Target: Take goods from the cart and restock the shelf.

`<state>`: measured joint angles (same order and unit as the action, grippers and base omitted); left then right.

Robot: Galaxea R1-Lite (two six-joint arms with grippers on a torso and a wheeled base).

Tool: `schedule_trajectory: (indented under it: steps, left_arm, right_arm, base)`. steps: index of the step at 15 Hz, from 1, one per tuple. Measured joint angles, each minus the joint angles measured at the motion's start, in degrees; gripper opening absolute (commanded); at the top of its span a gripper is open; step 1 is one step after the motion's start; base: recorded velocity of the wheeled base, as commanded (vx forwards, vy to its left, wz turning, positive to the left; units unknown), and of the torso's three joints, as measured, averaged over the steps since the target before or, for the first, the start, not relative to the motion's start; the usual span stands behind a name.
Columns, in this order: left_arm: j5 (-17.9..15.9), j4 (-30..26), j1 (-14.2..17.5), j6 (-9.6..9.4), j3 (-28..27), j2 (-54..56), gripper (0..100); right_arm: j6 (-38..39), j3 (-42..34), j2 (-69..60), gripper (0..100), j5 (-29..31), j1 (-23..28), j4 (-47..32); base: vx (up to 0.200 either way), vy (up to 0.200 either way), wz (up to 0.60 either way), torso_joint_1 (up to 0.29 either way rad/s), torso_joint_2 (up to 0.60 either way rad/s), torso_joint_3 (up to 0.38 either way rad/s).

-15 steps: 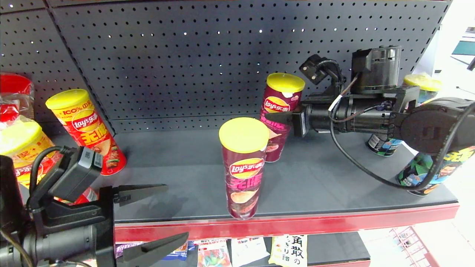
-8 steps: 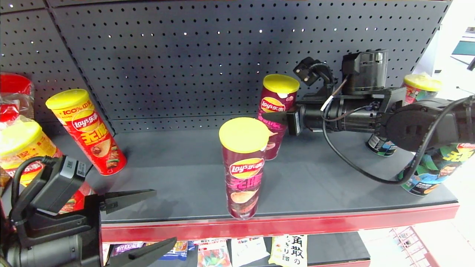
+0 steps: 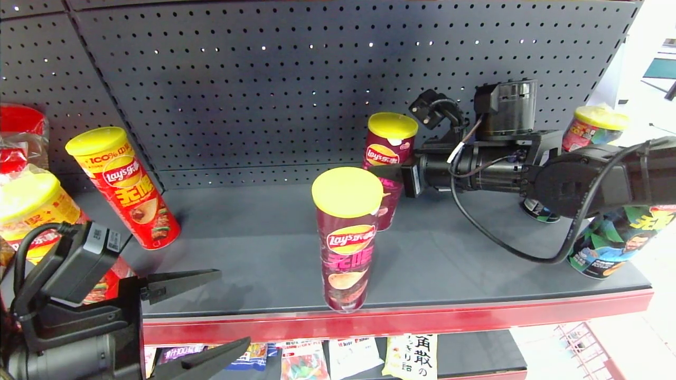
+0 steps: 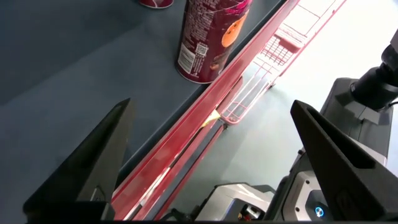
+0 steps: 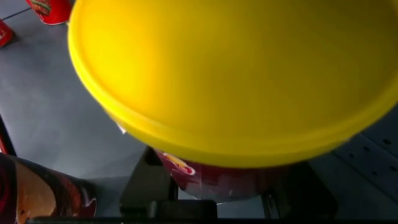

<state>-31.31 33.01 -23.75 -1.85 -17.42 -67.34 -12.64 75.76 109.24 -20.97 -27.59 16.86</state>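
By the pegboard [image 3: 264, 95], right gripper [image 3: 388, 171] tight on rear can [image 3: 389, 141]; left gripper [image 3: 232, 309] agape at shelf lip [image 3: 475, 312].

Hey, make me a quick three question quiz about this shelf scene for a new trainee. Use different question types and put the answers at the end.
1. True or false: the right pincer is shut on the rear maroon can.
2. Where does the front maroon can stand? A) near the red front edge of the shelf B) against the pegboard C) on its side
3. Fill in: the left pincer has its jaws ____.
Key: 1 true; 2 A; 3 open.
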Motion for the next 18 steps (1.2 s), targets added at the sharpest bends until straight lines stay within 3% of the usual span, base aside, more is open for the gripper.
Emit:
schedule_trajectory:
  steps: [5,6,18]
  left_arm:
    - [0.0,0.0,0.0,0.02,0.0,-0.1,100]
    - [0.0,0.0,0.0,0.0,0.1,-0.2,100]
    - [-0.1,-0.1,0.0,0.0,-0.1,-0.6,100]
  right_arm:
    - [0.0,-0.4,0.0,0,0.3,0.0,0.0]
    - [0.0,-0.4,0.0,100,0.3,0.0,0.0]
    - [-0.2,-3.2,-2.6,100,0.4,-1.3,-0.2]
  base:
    - [0.0,0.0,0.0,0.0,0.0,0.0]
    - [0.0,0.0,0.0,0.0,0.0,0.0]
    - [0.0,0.0,0.0,0.0,0.0,0.0]
